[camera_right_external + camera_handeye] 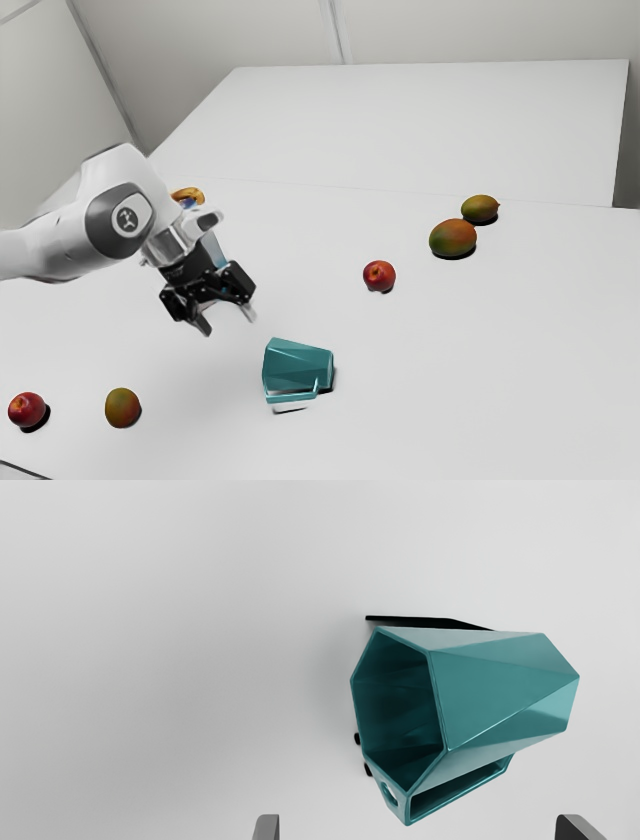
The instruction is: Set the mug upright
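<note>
The one mug [500,695] lies on its side on the table [200,430], its mouth facing the exterior view's left. It is glossy teal, its walls folded into flat, angular facets, its rim a many-cornered outline, its hollow inside darker. It has one handle [457,795], a squared loop along its side.

My gripper [228,321] is in the air near the mug, two fingers spread wide, nothing held between them, neither touching the mug.

Farther out I count two round, smooth red fruits: one [379,276] beyond the mug, one [27,410] at the exterior view's far left. There are three plump mangoes, green blending into orange-red: one [123,407] near that far-left fruit, and two [453,238] [480,208] close together toward the exterior view's right. Behind my arm [70,240] sits one curved orange-yellow thing [187,194], partly hidden. The tabletop is matte, plain white.
</note>
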Action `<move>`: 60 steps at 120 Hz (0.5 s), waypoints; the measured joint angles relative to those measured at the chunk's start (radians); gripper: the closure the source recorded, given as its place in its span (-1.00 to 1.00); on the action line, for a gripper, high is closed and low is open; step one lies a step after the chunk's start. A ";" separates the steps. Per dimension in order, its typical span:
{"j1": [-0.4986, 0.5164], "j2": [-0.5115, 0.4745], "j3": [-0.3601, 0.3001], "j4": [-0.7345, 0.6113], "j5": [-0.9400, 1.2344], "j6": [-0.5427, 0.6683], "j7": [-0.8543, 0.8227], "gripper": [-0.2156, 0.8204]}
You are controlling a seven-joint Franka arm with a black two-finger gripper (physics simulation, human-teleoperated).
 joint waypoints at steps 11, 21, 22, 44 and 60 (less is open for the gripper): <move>0.001 0.001 0.001 -0.037 -0.101 0.063 0.058 -0.58; 0.000 0.012 0.001 -0.063 -0.197 0.107 0.126 -0.58; 0.000 0.013 0.001 -0.065 -0.207 0.111 0.134 -0.58; -0.020 0.061 0.001 -0.079 -0.354 0.158 0.307 -0.58; -0.041 0.094 0.001 -0.080 -0.418 0.166 0.431 -0.58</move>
